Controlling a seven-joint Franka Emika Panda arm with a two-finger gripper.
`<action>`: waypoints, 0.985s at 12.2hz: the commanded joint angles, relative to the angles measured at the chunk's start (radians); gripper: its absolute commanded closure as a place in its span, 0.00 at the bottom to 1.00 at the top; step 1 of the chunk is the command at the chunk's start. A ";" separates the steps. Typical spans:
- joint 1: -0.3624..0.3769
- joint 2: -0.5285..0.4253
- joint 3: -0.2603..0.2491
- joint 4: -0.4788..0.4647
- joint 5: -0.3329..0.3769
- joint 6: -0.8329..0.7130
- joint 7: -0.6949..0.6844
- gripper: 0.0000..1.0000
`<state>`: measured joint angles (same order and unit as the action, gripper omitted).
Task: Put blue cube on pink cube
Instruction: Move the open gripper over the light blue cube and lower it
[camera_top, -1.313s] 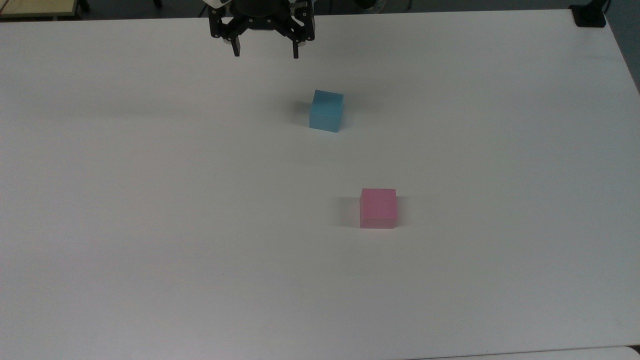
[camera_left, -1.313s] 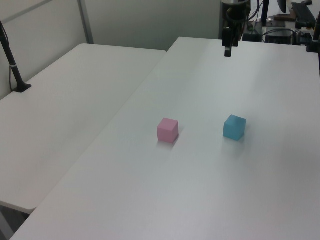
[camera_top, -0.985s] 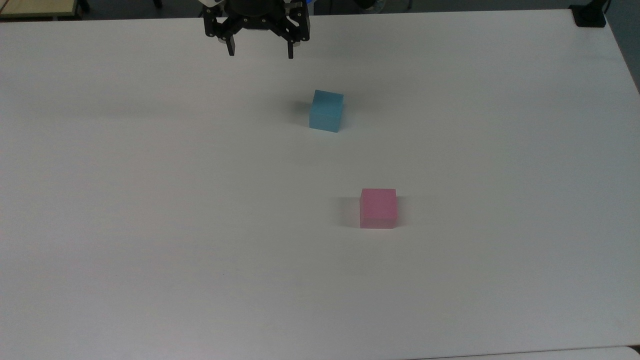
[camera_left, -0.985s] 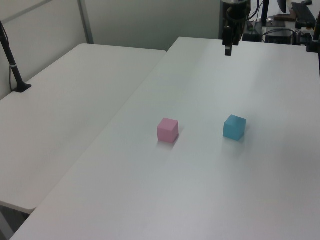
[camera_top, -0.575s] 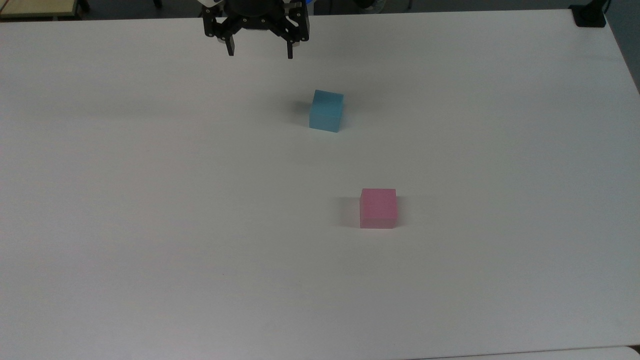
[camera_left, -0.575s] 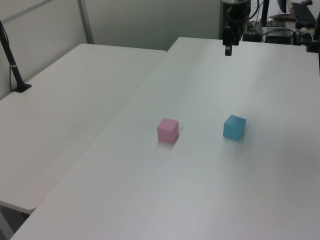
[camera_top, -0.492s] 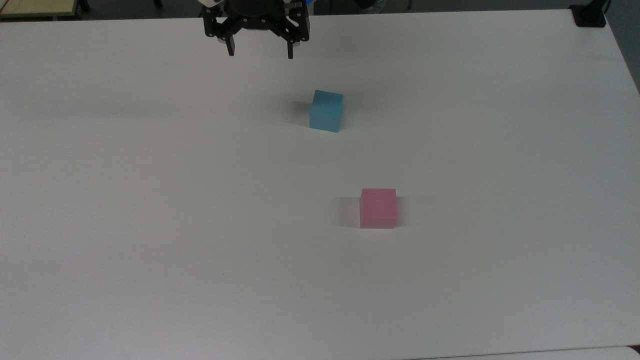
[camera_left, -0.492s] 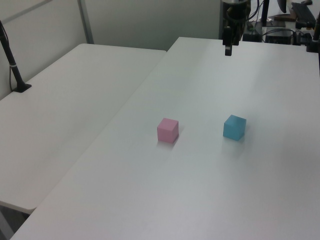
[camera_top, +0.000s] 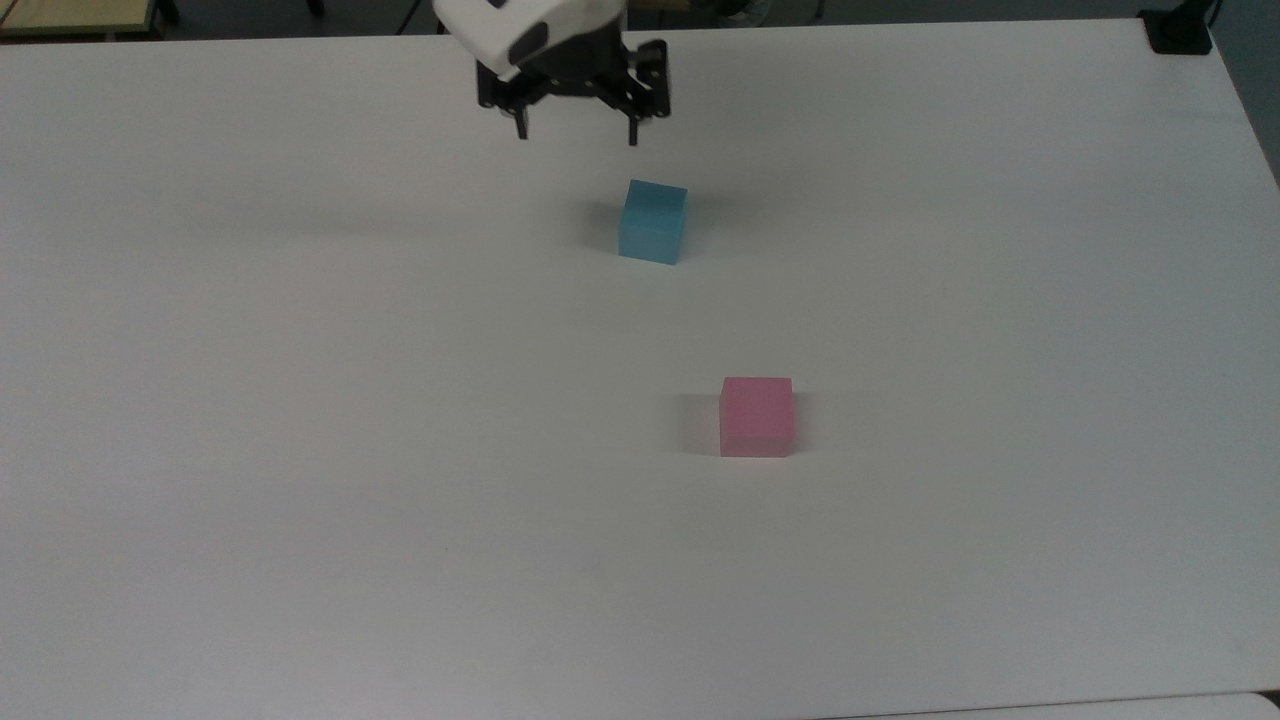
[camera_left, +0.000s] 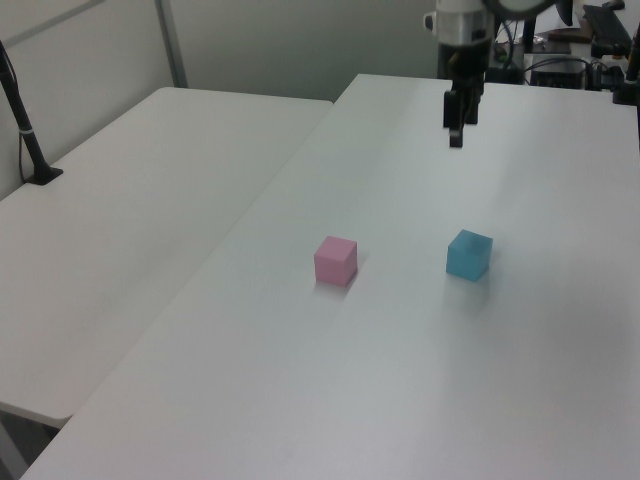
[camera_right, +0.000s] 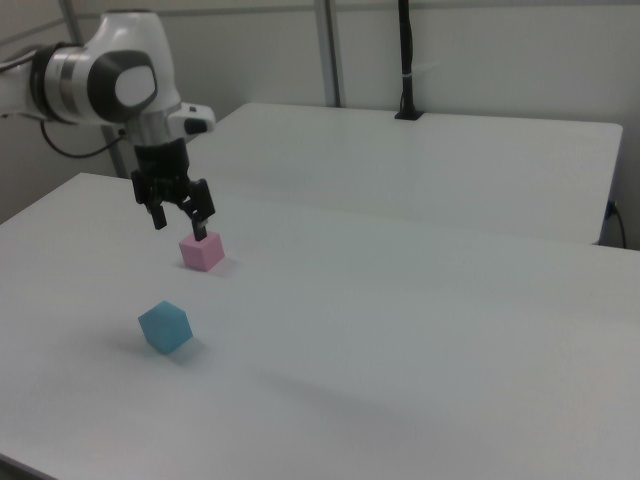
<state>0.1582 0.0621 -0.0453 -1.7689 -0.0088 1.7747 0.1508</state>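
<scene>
Two cubes sit well apart on the white bench (camera_top: 300, 400), neither touched. Above it, the arm's hand (camera_top: 576, 132) hangs with fingers spread and nothing between them, short of the blue cube (camera_top: 652, 222) toward the top view's upper left. The pink cube (camera_top: 757, 416) lies nearer the top view's lower right. Both look light, stiff and matte, so unlikely to slip; the blue one is best pinched across two opposite flat sides, though it sits slightly turned.
</scene>
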 joint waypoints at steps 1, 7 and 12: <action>0.076 -0.016 0.005 -0.151 -0.005 0.150 0.142 0.00; 0.129 0.116 0.056 -0.265 -0.039 0.305 0.227 0.00; 0.124 0.157 0.056 -0.293 -0.062 0.347 0.219 0.00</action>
<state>0.2787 0.2237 0.0096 -2.0353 -0.0521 2.0885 0.3553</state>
